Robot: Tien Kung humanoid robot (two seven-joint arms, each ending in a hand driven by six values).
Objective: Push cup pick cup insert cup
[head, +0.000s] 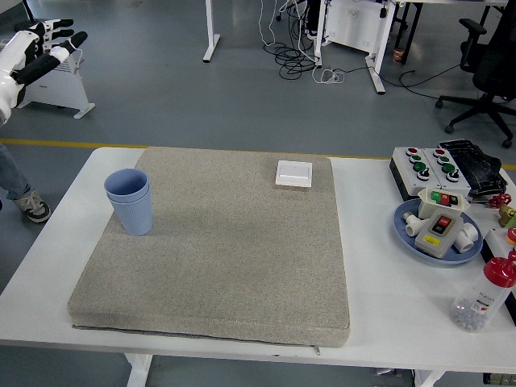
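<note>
At the upper left corner of the frame, the left robot hand [39, 50] is raised high above the floor, well away from the bench [379, 266]. Its white forearm enters from the left edge and angles up to the right. The black-tipped fingers [58, 55] are spread apart and extended toward the right, holding nothing and touching nothing. The right arm is out of view.

A white bench fills the lower part of the frame. A large grey-beige mat [222, 250] covers most of its left and middle. Near the mat's upper left corner stand the blue cups [129, 201]: two cups nested one inside the other, upright, with the inner cup's rim showing just above the outer one's. They sit on the mat, well apart from the raised hand.

Near the mat's upper right corner lies a small white square box [293, 173].

At the right of the frame, off the mat, a black control box with red and green buttons [439, 165] sits at the bench's far right. Just below it is a blue plate [407, 234] holding a grey switch unit and white fittings. At the lower right stands a clear bottle with a red cap [484, 297].

At the left edge, beside the bench, part of a person's leg and shoe [28, 205] shows on the floor.
</note>
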